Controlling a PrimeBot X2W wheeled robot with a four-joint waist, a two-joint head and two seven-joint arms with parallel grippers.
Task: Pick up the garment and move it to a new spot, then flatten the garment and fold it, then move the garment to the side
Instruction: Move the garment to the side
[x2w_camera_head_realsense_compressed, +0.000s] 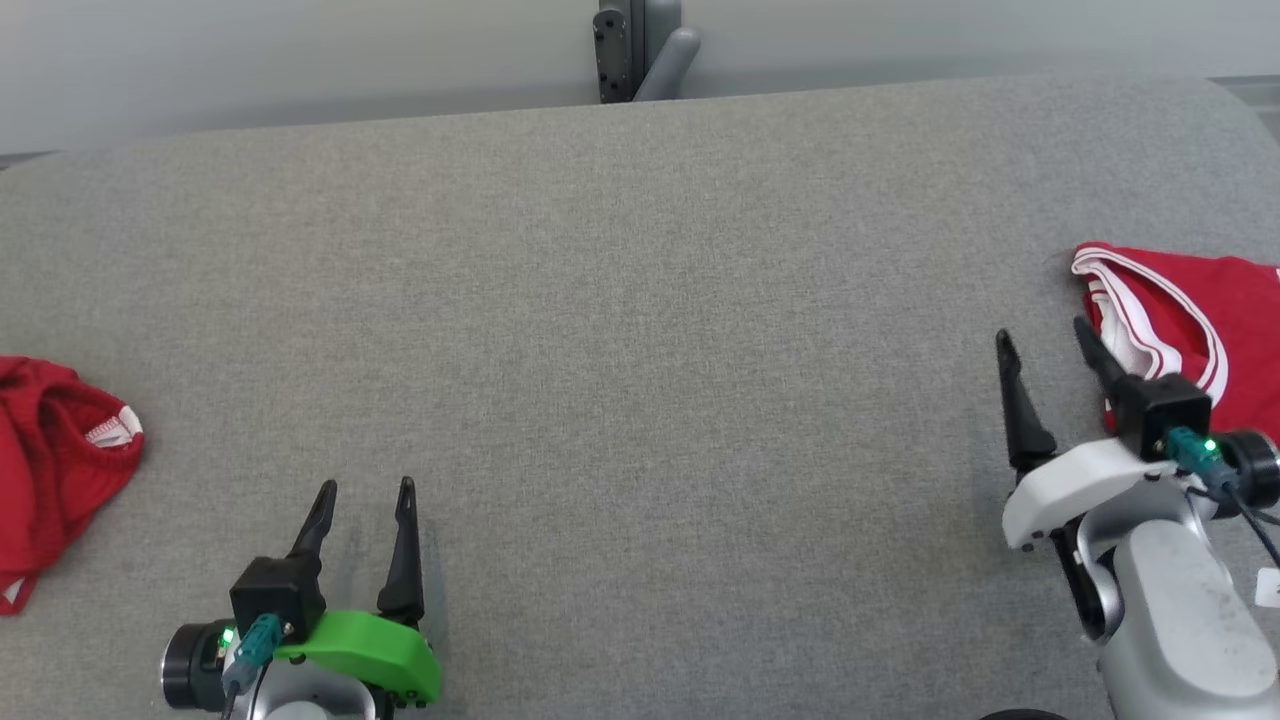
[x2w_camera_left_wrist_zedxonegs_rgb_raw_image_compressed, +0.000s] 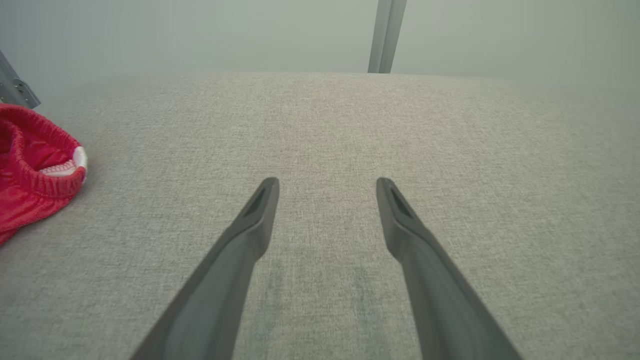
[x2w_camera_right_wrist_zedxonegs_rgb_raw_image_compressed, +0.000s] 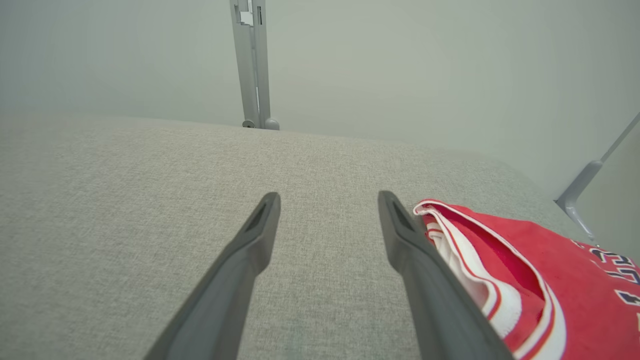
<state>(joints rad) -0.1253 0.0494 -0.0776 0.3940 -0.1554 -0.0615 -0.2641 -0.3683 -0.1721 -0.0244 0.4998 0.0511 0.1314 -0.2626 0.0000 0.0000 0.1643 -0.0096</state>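
A folded red garment (x2w_camera_head_realsense_compressed: 1190, 310) with white trim lies at the right edge of the grey fabric table (x2w_camera_head_realsense_compressed: 640, 300). Dark lettering shows on the red garment (x2w_camera_right_wrist_zedxonegs_rgb_raw_image_compressed: 550, 270) in the right wrist view. My right gripper (x2w_camera_head_realsense_compressed: 1042, 333) is open just left of it, its right finger lying along the garment's trimmed edge, with nothing between the fingers. From the right wrist, the right gripper (x2w_camera_right_wrist_zedxonegs_rgb_raw_image_compressed: 329, 196) has bare table between its fingers. My left gripper (x2w_camera_head_realsense_compressed: 366, 485) is open and empty over the table near the front left; the left gripper (x2w_camera_left_wrist_zedxonegs_rgb_raw_image_compressed: 327, 182) also has bare fabric under it.
A second red garment (x2w_camera_head_realsense_compressed: 50, 450) lies crumpled at the table's left edge, left of my left gripper; this crumpled garment (x2w_camera_left_wrist_zedxonegs_rgb_raw_image_compressed: 35, 170) shows a ribbed band and white label. A grey post (x2w_camera_head_realsense_compressed: 640, 50) stands behind the table's far edge.
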